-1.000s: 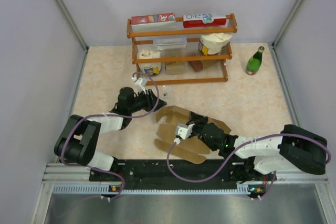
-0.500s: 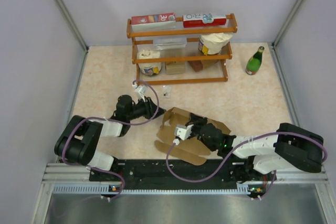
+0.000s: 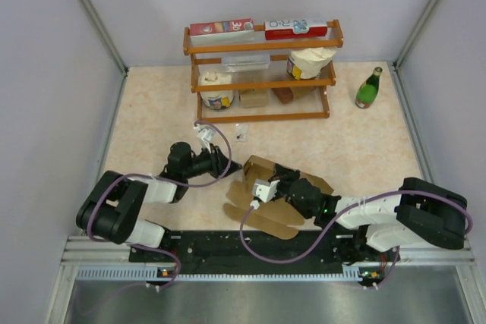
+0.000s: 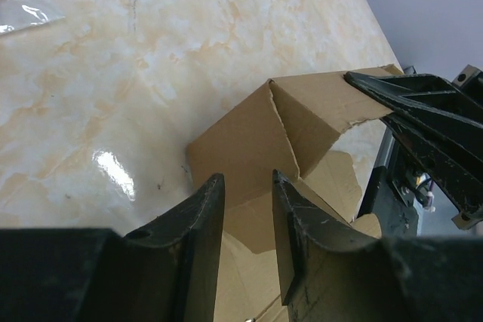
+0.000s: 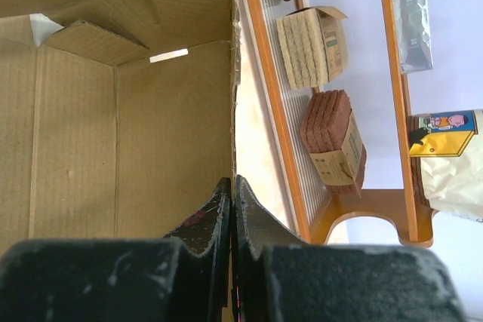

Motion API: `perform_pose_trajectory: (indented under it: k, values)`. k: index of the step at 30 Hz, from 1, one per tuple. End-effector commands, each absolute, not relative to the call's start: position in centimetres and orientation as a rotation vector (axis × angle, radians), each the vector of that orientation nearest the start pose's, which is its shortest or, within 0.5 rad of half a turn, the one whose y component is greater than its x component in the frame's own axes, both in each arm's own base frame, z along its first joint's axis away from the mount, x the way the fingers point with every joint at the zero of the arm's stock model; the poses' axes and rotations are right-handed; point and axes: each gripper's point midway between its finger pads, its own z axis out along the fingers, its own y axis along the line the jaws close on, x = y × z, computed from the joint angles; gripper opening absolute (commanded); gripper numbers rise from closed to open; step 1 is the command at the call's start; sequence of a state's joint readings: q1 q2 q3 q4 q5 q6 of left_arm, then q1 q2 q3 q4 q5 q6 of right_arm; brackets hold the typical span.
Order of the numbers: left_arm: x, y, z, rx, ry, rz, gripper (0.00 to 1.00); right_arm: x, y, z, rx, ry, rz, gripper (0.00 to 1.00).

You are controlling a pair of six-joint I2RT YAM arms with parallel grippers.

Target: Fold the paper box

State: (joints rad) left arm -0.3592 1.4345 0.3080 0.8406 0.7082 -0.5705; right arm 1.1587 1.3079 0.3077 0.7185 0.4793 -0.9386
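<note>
Right gripper [image 5: 233,186] pinches a wall of the paper box [image 3: 258,168]; left gripper [image 4: 247,186] – jaws apart – sits at the box's left corner. Beyond the box: wooden rack [image 3: 262,117], green bottle [image 3: 369,89].

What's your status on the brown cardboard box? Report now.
Right gripper shut on a wall of the plain brown cardboard box. Left gripper open, facing its raised corner. No obstruction seen.
</note>
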Motion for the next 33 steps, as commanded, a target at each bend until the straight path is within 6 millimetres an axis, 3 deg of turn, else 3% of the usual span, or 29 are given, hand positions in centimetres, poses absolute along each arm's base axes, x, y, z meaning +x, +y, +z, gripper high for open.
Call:
perform_pose_trajectory:
  k: [1, 20, 33]
  values:
    - [24.8, -24.2, 10.5, 0.440, 1.857, -1.285, 0.36, 23.4, 27.0, 12.3, -1.333, 1.178, -0.253, 0.00]
    - [23.6, -25.0, 10.0, 0.566, 1.806, -1.262, 0.39, 23.6, 26.7, 11.2, -1.357, 1.194, -0.283, 0.00]
    - [23.1, -26.9, 9.5, 0.669, 1.826, -1.170, 0.43, 23.3, 26.8, 10.7, -1.392, 1.184, -0.293, 0.00]
